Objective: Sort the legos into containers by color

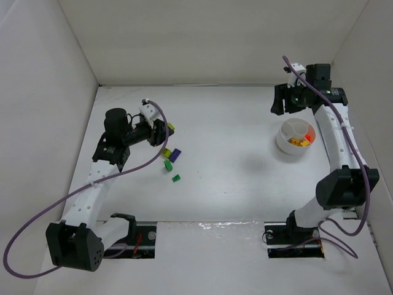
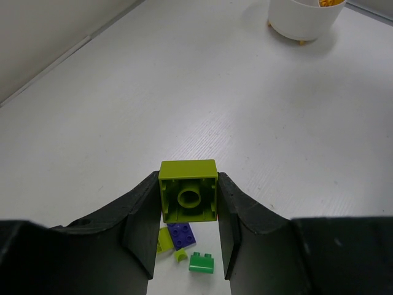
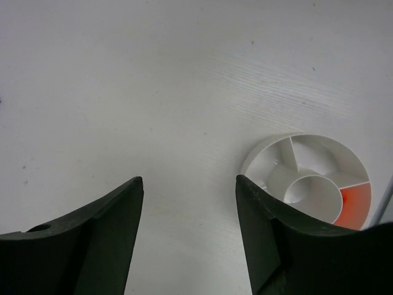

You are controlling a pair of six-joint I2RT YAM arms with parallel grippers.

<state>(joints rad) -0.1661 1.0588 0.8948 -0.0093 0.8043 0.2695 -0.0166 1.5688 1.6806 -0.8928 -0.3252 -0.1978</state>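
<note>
We see the left gripper (image 1: 164, 131) clenched on a lime green brick (image 2: 188, 192). Its fingers press the brick's two opposite sides and the hollow underside faces the wrist camera. This squeeze on flat faces looks secure, and it holds the brick clear of the table (image 1: 233, 178) for carrying.

Beneath it lie a purple brick (image 2: 182, 235) and a green brick (image 2: 201, 263), close together at about 9 o'clock on the table, not yet sorted.

The white divided bowl (image 1: 284, 142) sits well apart at 3 o'clock. Yellow pieces (image 1: 299, 143) lie in one wedge and something red in a neighbouring one.

The right gripper (image 3: 188, 181) hangs released and holds nothing, at the bowl's 11 o'clock. We judge it is moving so the bowl is open to the left arm, which must cross the table to an unused wedge.
</note>
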